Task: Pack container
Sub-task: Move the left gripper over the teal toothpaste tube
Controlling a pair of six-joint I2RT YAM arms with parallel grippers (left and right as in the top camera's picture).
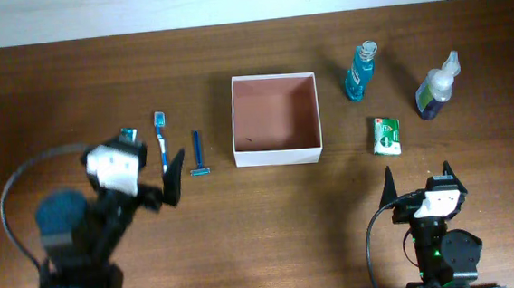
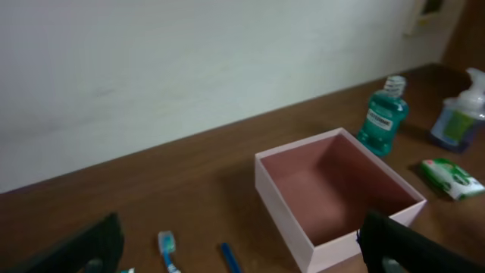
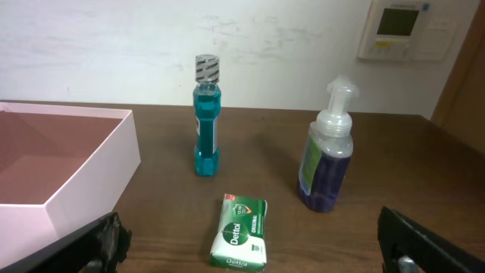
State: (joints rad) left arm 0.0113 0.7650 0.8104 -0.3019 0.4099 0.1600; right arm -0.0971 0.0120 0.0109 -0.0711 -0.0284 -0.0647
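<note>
The container (image 1: 273, 116) is a square, shallow white box with a pinkish-brown inside, standing empty at the table's middle. It also shows in the left wrist view (image 2: 333, 189) and the right wrist view (image 3: 91, 171). A blue toothbrush (image 1: 160, 137) and a blue razor (image 1: 199, 155) lie to its left. A teal mouthwash bottle (image 1: 359, 71), a purple pump bottle (image 1: 437, 88) and a green Dettol soap (image 1: 386, 136) are to its right. My left gripper (image 1: 170, 175) is open and empty, near the razor. My right gripper (image 1: 418, 180) is open and empty, in front of the soap (image 3: 239, 231).
A small blue tube (image 1: 129, 133) is half hidden by my left arm beside the toothbrush (image 2: 167, 249). A white wall runs behind the table's far edge. A wall panel (image 3: 399, 29) hangs at the back right.
</note>
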